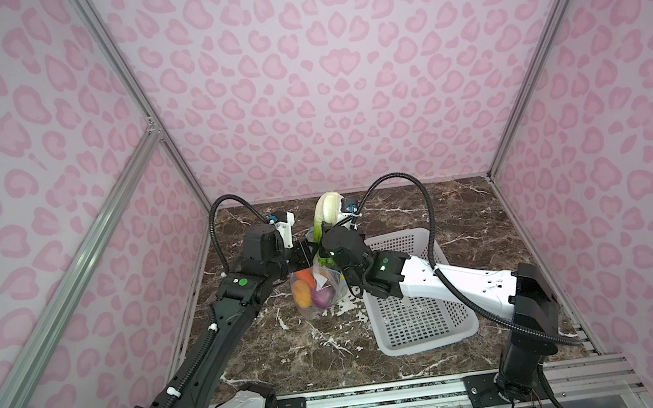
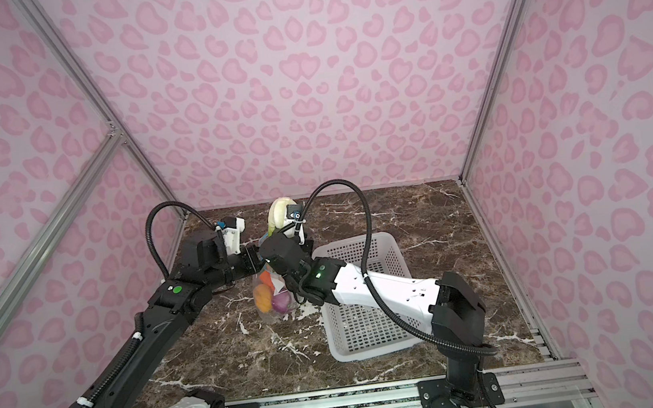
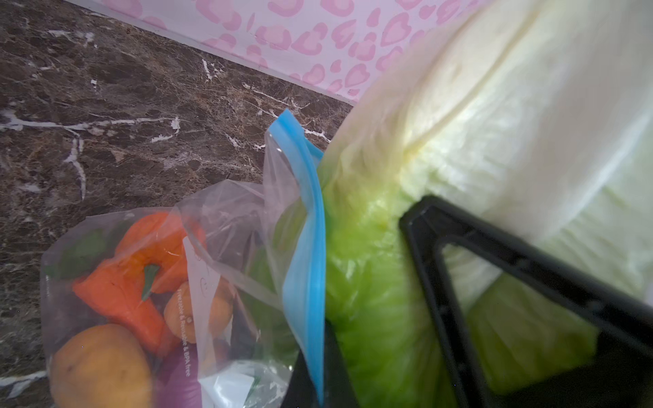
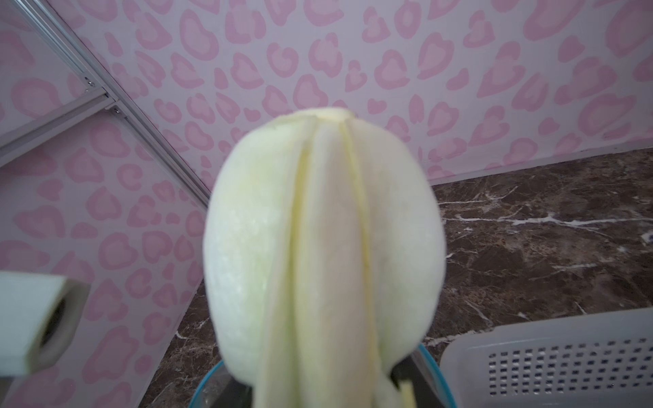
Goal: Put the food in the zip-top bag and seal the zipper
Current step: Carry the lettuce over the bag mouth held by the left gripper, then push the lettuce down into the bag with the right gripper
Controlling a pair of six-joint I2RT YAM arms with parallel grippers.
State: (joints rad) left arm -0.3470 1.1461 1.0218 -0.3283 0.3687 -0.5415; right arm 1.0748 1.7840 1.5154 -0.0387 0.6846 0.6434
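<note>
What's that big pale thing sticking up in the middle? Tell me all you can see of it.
It is a toy cabbage: creamy white ribbed end up, crinkled bright-green leaves below, looking soft and matte. It is held nearly upright by the right gripper around its green part, its lower end against the blue zipper strip at the mouth of the clear bag.

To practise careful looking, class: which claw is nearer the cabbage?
Right. The right claw grips the cabbage at its green end; the left claw sits beside it, pinching the blue strip of the bag.
</note>
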